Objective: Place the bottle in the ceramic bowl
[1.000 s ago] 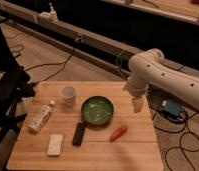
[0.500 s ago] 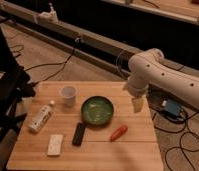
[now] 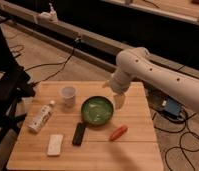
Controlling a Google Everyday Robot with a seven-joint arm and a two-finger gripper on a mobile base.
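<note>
The bottle (image 3: 41, 116) lies on its side at the left of the wooden table (image 3: 93, 150), cap pointing up and right. The green ceramic bowl (image 3: 97, 110) sits near the table's middle and holds nothing. My gripper (image 3: 119, 100) hangs from the white arm (image 3: 153, 75) just right of the bowl, above the table's right part and far from the bottle.
A small translucent cup (image 3: 68, 95) stands left of the bowl. A black rectangular object (image 3: 79, 134), a flat white block (image 3: 55, 144) and an orange-red carrot-like item (image 3: 118, 132) lie at the front. Cables and a blue device (image 3: 170, 107) lie on the floor to the right.
</note>
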